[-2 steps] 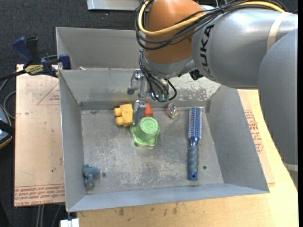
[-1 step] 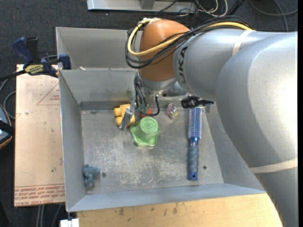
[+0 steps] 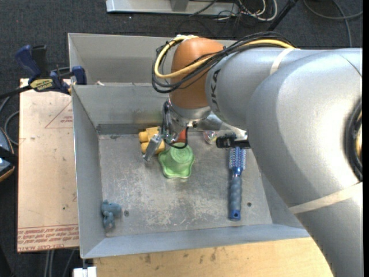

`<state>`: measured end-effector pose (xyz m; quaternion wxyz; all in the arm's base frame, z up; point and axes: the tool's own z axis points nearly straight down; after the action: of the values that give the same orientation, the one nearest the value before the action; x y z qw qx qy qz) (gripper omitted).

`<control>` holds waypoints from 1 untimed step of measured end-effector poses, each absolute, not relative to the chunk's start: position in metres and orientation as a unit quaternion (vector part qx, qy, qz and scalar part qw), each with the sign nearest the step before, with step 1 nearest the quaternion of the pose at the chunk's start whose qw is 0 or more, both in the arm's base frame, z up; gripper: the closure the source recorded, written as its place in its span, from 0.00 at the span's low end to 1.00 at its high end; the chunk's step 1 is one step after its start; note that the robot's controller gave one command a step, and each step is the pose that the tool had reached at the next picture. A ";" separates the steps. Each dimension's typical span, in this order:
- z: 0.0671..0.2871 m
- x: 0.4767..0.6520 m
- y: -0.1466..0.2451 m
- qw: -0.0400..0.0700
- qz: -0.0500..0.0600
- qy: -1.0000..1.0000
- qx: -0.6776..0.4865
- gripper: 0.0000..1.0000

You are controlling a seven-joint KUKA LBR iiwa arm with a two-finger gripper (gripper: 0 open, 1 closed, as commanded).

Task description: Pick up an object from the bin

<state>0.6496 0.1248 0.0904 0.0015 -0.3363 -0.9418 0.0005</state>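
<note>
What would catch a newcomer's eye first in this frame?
The big silver arm reaching in from the right, its gripper low at the middle of the bin, beside a green cup and a yellow thing. Then a blue hairbrush on the right and a small grey-blue thing in the near-left corner.

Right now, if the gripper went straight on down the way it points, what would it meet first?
Most likely the yellow thing under the gripper, near the back of the bin. The green cup lies close beside it. Depth is unclear from above.
</note>
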 end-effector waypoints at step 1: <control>0.077 0.653 0.130 -0.004 -0.003 -0.938 -0.347 0.00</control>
<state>0.6526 0.1303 0.0773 -0.0037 -0.3474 -0.9377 -0.0030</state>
